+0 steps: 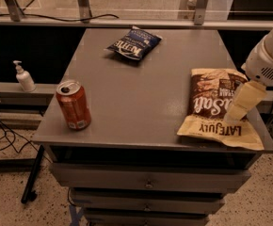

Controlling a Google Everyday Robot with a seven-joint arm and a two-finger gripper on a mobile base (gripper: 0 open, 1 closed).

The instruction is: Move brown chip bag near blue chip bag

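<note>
The brown chip bag [211,105] lies flat at the front right of the grey table [141,98], with its tan "LATE JULY" band toward the front edge. The blue chip bag [134,44] lies at the back middle of the table, well apart from the brown one. My gripper [243,103] comes in from the right on a white arm and hangs over the right side of the brown bag, close above it or touching it. It holds nothing that I can see.
An orange soda can [73,105] stands upright near the table's front left corner. A white pump bottle [24,76] stands on a low ledge to the left. A railing runs behind the table. Drawers sit under the tabletop.
</note>
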